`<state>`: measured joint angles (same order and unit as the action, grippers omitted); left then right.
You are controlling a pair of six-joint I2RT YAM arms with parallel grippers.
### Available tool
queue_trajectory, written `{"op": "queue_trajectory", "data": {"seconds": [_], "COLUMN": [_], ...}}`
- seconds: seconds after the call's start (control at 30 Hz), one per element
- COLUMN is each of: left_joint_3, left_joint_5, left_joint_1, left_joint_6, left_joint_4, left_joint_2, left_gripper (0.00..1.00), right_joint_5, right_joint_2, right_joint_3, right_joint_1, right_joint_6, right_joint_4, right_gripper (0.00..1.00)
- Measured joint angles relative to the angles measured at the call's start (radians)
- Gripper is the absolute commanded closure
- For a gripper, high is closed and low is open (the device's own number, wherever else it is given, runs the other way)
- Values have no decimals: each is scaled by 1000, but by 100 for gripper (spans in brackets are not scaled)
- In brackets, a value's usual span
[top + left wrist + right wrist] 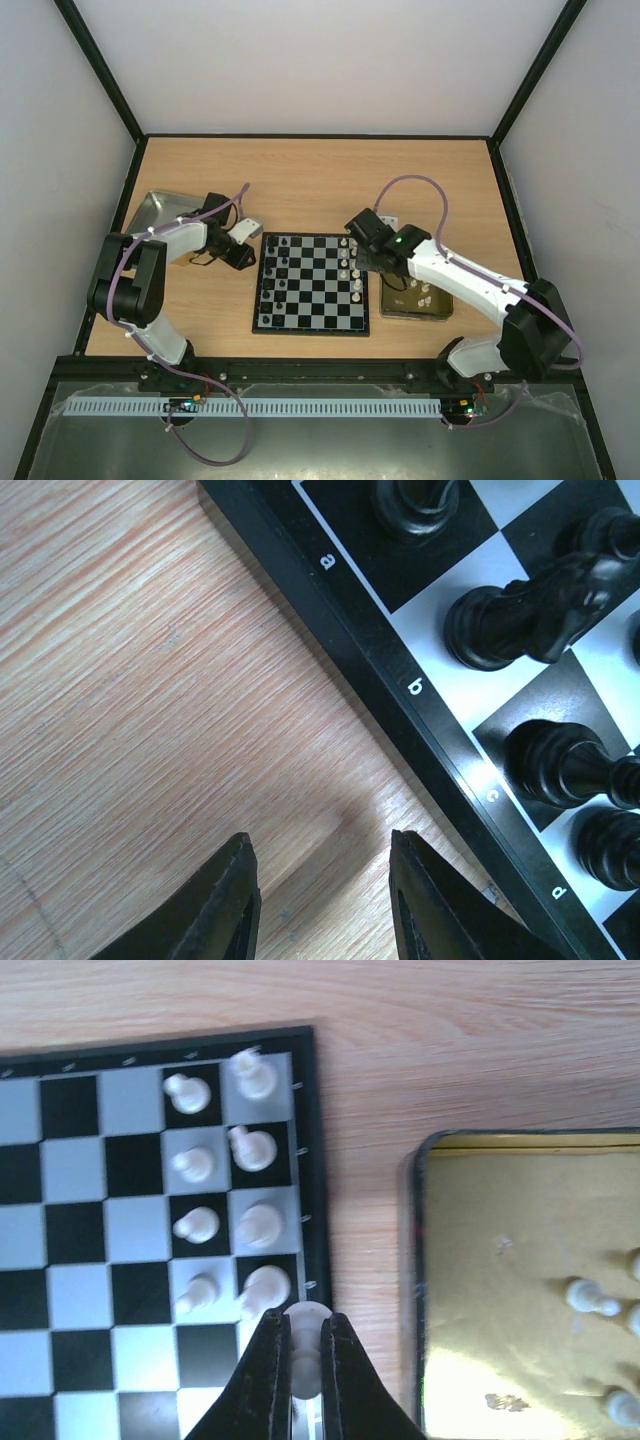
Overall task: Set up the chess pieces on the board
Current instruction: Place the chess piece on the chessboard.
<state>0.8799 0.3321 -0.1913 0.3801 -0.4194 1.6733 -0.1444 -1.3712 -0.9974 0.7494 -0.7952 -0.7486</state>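
Observation:
The chessboard [311, 283] lies mid-table. Black pieces [271, 270] stand along its left columns, white pieces [352, 262] along its right columns. My right gripper [305, 1325] is shut on a white piece [306, 1332] and holds it over the board's right edge, beside the standing white pieces [250, 1225]. Several white pieces [590, 1298] remain in the gold tray [415, 300]. My left gripper [320, 852] is open and empty over bare wood, just left of the board's rim [420, 695]. Black pieces [520, 610] stand close to it.
A plain silver tray [165, 222] sits at the far left, behind my left arm. The gold tray's rim [412, 1280] lies just right of the board with a narrow strip of wood between. Black frame rails bound the table.

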Motion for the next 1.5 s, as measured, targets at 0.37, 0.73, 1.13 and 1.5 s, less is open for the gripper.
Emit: {"op": "queue_trajectory", "data": {"seconds": [0.37,0.73,1.13,1.5], "left_joint_3": [0,0,0,0], "left_joint_5": [0,0,0,0], "left_joint_1": [0,0,0,0], "left_joint_6": [0,0,0,0], "left_joint_4": [0,0,0,0], "left_joint_2": [0,0,0,0], "left_gripper": [62,62,62,62], "right_joint_5": [46,114,138,138], "right_joint_2": [-126,-215,-278,-283], "right_joint_3": [-26,-26,-26,-26], "right_joint_1": [163,174,174,174], "right_joint_6": [-21,-13,6,10], "right_joint_4": [0,56,92,95], "right_gripper": [97,95,90,87]}}
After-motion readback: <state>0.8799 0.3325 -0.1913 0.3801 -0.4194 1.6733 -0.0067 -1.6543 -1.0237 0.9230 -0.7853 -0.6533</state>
